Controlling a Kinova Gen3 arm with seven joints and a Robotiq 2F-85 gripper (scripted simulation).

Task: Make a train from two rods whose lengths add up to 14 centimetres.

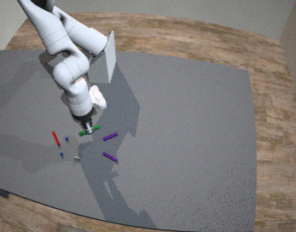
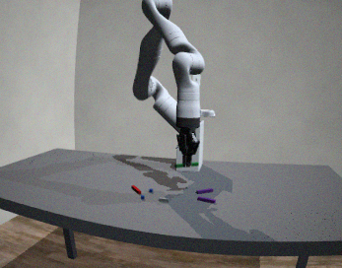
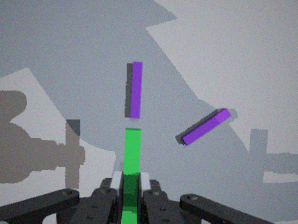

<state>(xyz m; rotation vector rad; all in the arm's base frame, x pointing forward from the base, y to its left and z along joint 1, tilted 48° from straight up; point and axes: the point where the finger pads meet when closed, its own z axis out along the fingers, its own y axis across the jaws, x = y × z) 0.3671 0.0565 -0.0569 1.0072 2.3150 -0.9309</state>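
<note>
- Table [image 1: 198,128]: grey top, curved front edge, standing on a wooden floor [image 1: 275,179].
- Arm [image 1: 72,72]: white, reaches down from the back left of the table, beside a pale wedge-shaped block [image 1: 104,60]. Wrist points straight down in the exterior view.
- Gripper [image 1: 89,129]: jaws narrow, clamped on the green rod [image 1: 89,130] near its middle. In the exterior view the rod [image 2: 187,164] hangs level, clearly above the table surface.
- Green rod, wrist view [image 3: 131,176]: runs straight out from between the fingers, its far end pointing at the near end of the first purple rod [image 3: 136,90]. The two look roughly in line, with a small gap showing between the ends; the height difference cannot be judged from this view.
- First purple rod, top view [image 1: 110,136]: lies flat just right of the gripper.
- Second purple rod [image 1: 110,157]: flat, nearer the table front, apart from the first and angled differently.
- Red rod [image 1: 56,138]: flat, left of the gripper, well apart from the purple pair.
- Grey rod [image 1: 77,158]: short, near the front, between the red rod and the second purple rod.
- Two blue rods: one [image 1: 66,138] just right of the red rod, the other [image 1: 61,154] below it, near the grey rod.
</note>
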